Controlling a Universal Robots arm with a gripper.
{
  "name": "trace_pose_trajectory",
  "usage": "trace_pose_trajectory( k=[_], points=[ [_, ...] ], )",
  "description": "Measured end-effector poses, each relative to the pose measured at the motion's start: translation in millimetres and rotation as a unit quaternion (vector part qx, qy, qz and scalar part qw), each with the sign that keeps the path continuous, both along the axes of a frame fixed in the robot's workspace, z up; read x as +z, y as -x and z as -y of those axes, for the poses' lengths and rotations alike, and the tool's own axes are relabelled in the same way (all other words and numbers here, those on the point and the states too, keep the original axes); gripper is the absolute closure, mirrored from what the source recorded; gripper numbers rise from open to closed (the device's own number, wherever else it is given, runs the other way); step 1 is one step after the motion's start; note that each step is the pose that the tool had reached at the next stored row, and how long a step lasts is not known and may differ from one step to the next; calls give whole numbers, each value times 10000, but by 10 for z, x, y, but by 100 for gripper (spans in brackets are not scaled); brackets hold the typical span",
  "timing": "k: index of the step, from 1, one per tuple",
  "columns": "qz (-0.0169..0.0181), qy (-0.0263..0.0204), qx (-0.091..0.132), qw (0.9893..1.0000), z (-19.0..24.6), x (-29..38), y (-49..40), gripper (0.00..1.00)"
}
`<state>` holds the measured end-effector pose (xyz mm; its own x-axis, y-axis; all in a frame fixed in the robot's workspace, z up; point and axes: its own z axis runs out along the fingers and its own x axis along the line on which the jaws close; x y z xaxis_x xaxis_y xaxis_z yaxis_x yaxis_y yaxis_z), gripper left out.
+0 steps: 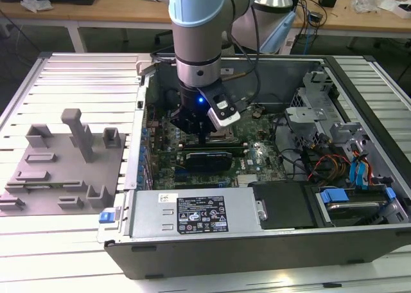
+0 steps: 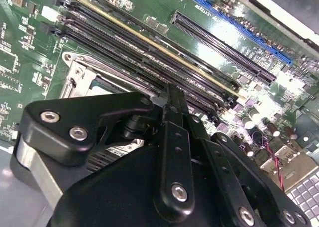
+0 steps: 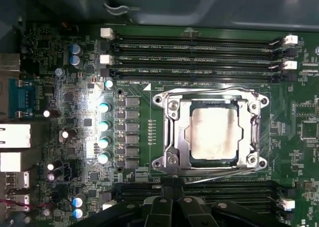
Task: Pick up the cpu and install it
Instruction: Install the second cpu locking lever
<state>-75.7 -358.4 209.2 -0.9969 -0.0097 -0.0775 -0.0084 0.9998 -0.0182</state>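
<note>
In the first wrist view the cpu (image 3: 213,133), a silvery square chip with a darker rim, lies flat inside the metal-framed socket (image 3: 171,137) on the green motherboard. My gripper (image 3: 173,188) sits apart from the chip, beside the socket's edge over the memory slots, its black fingers together with nothing between them. The exterior view has the gripper (image 1: 204,136) low over the board in the middle of the open computer case. In the second wrist view the black fingers (image 2: 172,105) reach past a corner of the socket frame (image 2: 79,70).
A grey fixture plate with plastic blocks (image 1: 64,171) lies at the exterior view's left. The power supply (image 1: 199,213) runs along the case's near side; a drive cage (image 1: 314,113) and cables (image 1: 334,164) stand at the right. Memory slots (image 3: 194,50) flank the socket.
</note>
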Motion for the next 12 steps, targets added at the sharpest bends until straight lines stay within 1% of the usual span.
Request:
trace_pose_trajectory(
  k=[2, 3, 5, 6, 7, 8, 9, 10, 11, 12],
  points=[
    [39, -21, 11, 10000, 0, -4, 17, 89],
    [82, -48, 23, 10000, 0, -7, 32, 89],
    [125, -74, 34, 9999, 0, -10, 48, 89],
    [156, -92, 38, 9998, 0, -13, 64, 89],
    [179, -105, 40, 9998, 0, -15, 77, 89],
    [228, -129, 45, 9996, 0, -20, 105, 89],
    [262, -149, 48, 9995, 0, -24, 125, 89],
    [289, -179, 52, 9994, 0, -30, 138, 89],
    [304, -213, 57, 9993, 1, -37, 143, 89],
    [307, -223, 57, 9993, 1, -41, 147, 89]
  ],
)
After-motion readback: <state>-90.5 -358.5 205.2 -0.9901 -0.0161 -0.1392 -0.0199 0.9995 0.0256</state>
